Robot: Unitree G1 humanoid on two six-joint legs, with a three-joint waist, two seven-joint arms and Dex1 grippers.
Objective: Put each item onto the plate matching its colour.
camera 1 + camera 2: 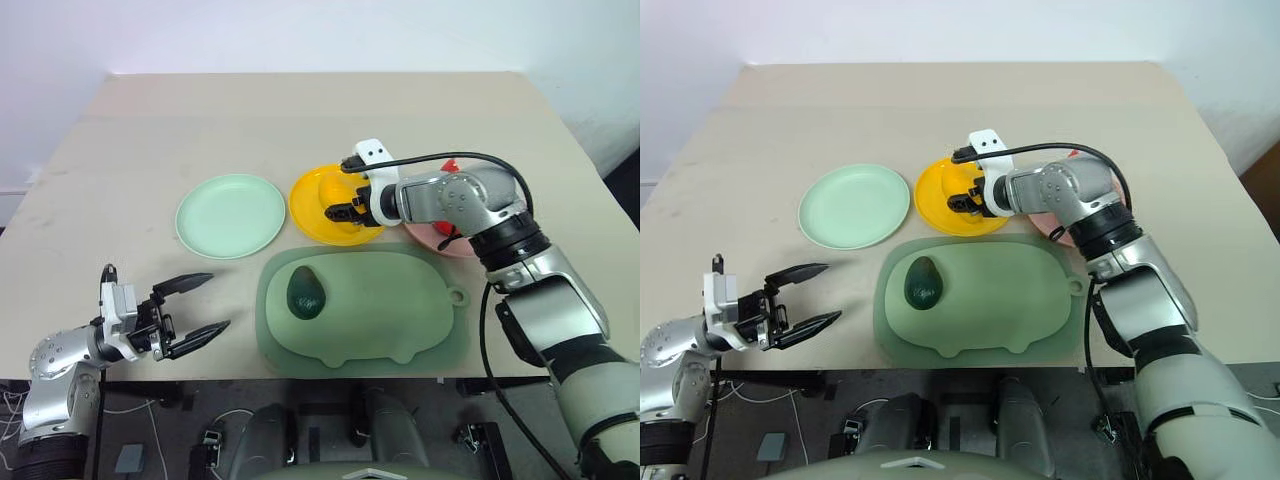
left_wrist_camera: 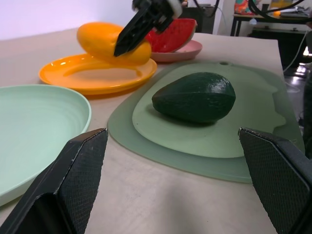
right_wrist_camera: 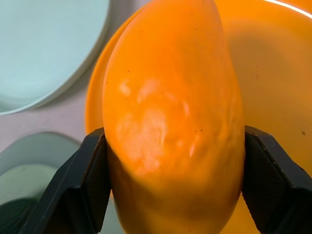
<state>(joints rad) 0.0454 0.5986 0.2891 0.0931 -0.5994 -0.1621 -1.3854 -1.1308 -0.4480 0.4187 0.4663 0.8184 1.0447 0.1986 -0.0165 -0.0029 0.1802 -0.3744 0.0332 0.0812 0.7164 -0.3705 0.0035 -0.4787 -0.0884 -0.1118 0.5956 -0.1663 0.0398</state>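
Right gripper (image 3: 170, 185) clamped on mango (image 3: 173, 112), held above yellow plate (image 3: 273, 73) directly beneath, seemingly for release; left gripper (image 1: 190, 312) idle, open

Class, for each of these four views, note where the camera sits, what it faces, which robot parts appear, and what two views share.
Left eye view: head, looking down at the table; both arms show.
Right eye view: the same scene, slightly offset.
Left wrist view: low over the table, facing the avocado; open left gripper.
Right wrist view: right gripper clamping the mango over the yellow plate.
Shared: both wrist views show mango, yellow plate and mint green plate.
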